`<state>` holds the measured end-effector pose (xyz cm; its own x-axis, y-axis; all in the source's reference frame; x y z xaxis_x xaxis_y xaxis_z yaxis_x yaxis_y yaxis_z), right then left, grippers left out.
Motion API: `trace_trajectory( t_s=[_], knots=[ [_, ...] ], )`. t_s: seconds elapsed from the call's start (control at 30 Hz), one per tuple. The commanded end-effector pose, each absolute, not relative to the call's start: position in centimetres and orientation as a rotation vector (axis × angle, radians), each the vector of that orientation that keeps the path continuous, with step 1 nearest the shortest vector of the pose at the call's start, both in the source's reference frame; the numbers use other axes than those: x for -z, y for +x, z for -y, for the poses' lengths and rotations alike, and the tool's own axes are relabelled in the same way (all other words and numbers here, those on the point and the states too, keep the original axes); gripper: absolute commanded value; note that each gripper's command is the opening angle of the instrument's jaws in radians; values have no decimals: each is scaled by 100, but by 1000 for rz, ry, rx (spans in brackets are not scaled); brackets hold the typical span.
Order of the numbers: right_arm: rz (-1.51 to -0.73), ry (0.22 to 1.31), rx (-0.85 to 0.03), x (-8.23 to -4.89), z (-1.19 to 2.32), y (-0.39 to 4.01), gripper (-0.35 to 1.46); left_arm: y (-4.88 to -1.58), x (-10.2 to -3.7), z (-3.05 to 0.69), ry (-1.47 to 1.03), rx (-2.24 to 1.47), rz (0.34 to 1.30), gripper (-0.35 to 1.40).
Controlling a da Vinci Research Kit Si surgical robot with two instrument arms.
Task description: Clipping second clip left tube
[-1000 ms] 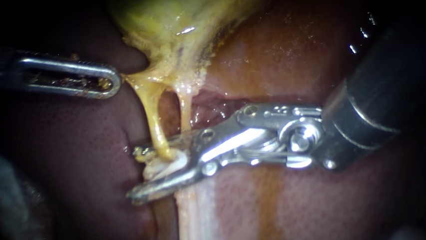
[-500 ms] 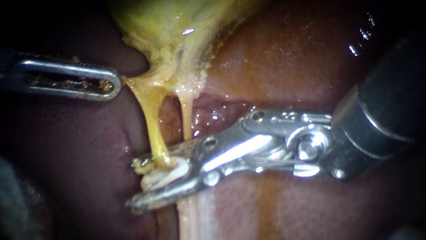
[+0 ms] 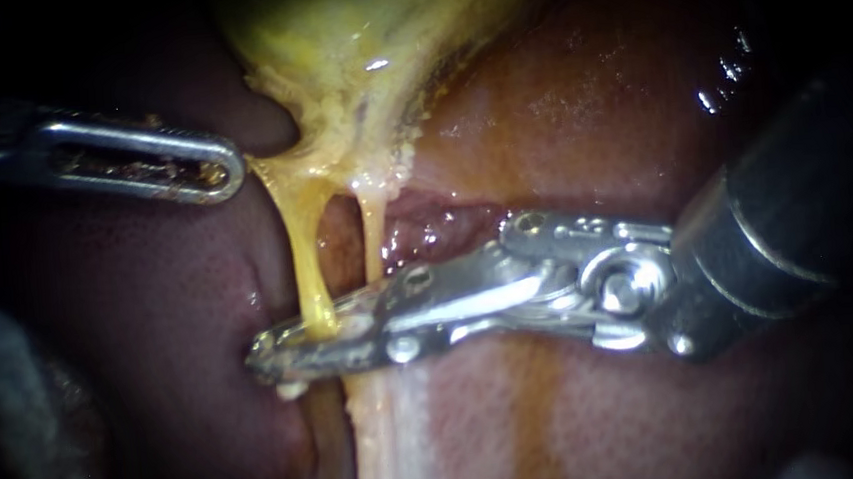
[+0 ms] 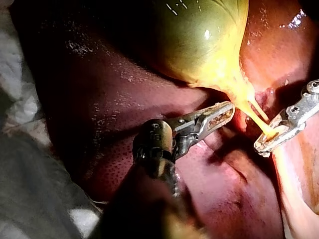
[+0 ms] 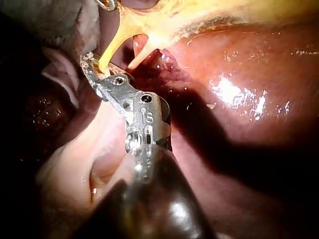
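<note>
The right instrument (image 3: 272, 353), bright steel with long slim jaws, is clenched across the left tube (image 3: 310, 268), a taut yellow strand, near its lower end by the glossy red-brown liver (image 3: 588, 108) (a pale fleck beneath is likely the clip (image 3: 292, 387)). The left instrument (image 3: 226, 171), a slotted steel tip, sits against the yellow-green gallbladder (image 3: 362, 33), probably to keep the tube stretched for clipping. Its hold I cannot tell.

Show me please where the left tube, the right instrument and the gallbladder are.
left tube (image 3: 306, 263): endoscope view, middle of the yellow strand above the jaws.
right instrument (image 3: 270, 361): endoscope view, at the tips of its jaws, shut on the tube.
gallbladder (image 4: 199, 40): left wrist view, middle of its green wall.
</note>
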<state>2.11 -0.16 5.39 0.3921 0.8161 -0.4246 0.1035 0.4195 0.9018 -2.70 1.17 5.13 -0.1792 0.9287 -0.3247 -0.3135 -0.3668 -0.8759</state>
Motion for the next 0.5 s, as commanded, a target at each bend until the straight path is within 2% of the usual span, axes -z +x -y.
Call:
trace_trajectory(
  t_s=[0.03, 0.33, 0.5],
  knots=[
    [-1081, 1083, -556, -541, 15, 209, -35, -270, -514, -117, -1127, -1706, 835, -35],
    [-1069, 1126, -491, -543, 19, 208, -35, -270, -515, -117, -1127, -1707, 838, -35],
    [-1075, 1105, -515, -545, 19, 208, -35, -270, -516, -118, -1128, -1707, 838, -35]
  ],
)
